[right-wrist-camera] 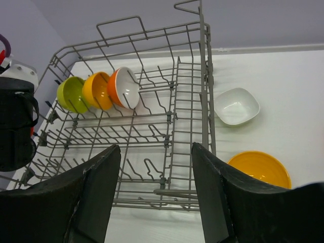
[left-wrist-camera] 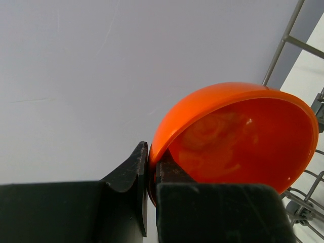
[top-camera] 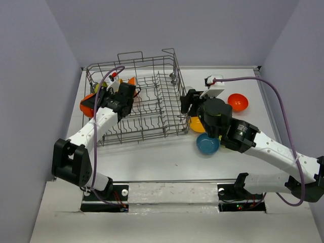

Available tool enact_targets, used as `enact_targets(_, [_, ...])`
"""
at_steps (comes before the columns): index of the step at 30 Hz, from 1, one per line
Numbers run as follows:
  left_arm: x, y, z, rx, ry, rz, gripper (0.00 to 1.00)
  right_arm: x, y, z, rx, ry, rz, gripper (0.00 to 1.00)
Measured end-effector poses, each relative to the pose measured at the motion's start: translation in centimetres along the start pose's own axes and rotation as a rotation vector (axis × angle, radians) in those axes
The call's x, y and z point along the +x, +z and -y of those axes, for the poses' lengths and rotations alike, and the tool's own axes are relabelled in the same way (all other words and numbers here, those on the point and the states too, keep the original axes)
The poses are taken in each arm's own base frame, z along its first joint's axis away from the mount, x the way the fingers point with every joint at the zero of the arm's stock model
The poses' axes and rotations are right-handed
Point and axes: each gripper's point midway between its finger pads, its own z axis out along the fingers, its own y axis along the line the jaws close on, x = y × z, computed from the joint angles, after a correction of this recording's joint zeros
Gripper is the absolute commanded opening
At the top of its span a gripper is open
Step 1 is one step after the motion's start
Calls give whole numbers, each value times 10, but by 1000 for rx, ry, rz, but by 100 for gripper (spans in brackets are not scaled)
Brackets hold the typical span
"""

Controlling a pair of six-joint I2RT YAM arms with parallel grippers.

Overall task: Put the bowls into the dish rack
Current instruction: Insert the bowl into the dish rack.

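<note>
In the left wrist view my left gripper (left-wrist-camera: 151,167) is shut on the rim of a red-orange bowl (left-wrist-camera: 238,142), which stands on edge. From above, that bowl (top-camera: 87,106) hangs at the left wall of the grey wire dish rack (top-camera: 174,63), with the left gripper (top-camera: 99,98) beside it. Three bowls stand on edge in the rack's far left row: lime green (right-wrist-camera: 71,94), orange-yellow (right-wrist-camera: 97,90) and red-orange with a white face (right-wrist-camera: 124,87). My right gripper (right-wrist-camera: 154,152) is open and empty, just outside the rack's right wall (right-wrist-camera: 202,101).
Loose bowls lie on the table right of the rack: a white one (right-wrist-camera: 236,105), an orange-yellow one (top-camera: 197,124), a teal one (top-camera: 208,144) and a red-orange one (top-camera: 237,102). Grey walls close in the left, the right and the back.
</note>
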Motion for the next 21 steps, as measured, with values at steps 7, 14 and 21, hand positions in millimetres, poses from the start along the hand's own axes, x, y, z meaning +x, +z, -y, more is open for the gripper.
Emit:
enact_targets(7, [6,7,6,-12,35,-24,0,9,-4,-2,-36,19,-18,64])
enact_targets(14, [7,8,22,-11,94,-28,0,8,-13,3,-57,44,-14,64])
enact_targets(21, [8,9,38,-8,142,-34,0,7,-21,9,-72,60,-9,64])
